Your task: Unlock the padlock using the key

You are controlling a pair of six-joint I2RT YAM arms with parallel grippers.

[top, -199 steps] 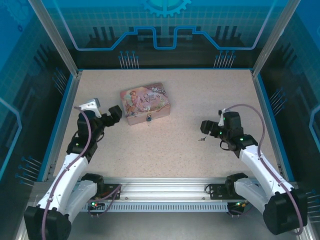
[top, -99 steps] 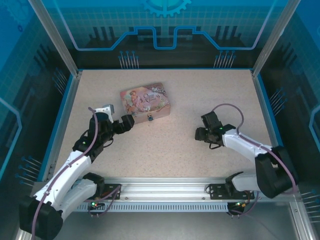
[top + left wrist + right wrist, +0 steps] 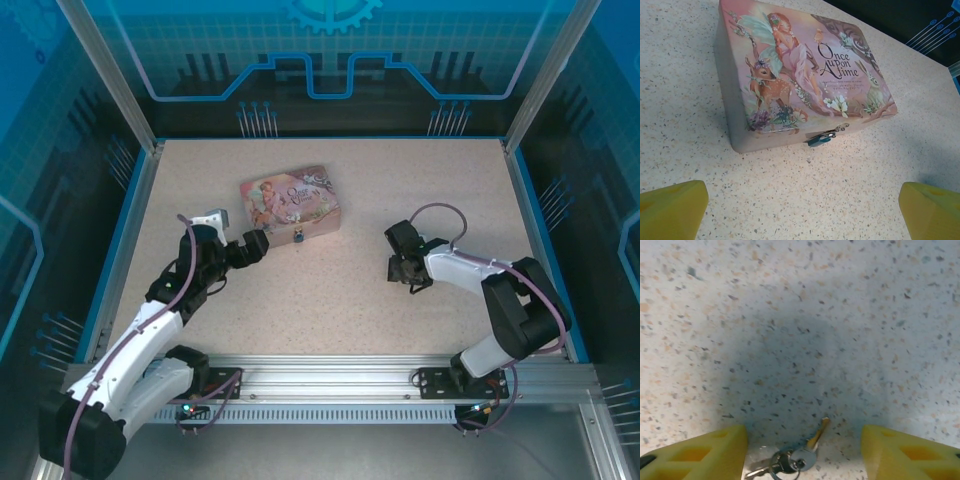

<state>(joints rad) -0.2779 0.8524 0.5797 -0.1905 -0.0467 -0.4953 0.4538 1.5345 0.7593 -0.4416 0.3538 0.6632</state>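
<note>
1. The right end effector point(image 3: 802, 436), half-spread and holding nothing, straddles the key point(image 3: 812, 442), which lies flat on the worktop point(image 3: 790, 315) at lower centre of the wrist view.
2. The left end effector point(image 3: 800, 200) gapes wide and empty, facing the padlock point(image 3: 818, 139), which hangs mid-frame on the tin point(image 3: 790, 75).
3. Risk: the key is thin and lies flat, so it may skid out of the pinch.

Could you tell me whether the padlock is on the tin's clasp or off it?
On: the padlock hangs from the clasp on the front wall of the tin. Whether its shackle is latched, I cannot tell.
</note>
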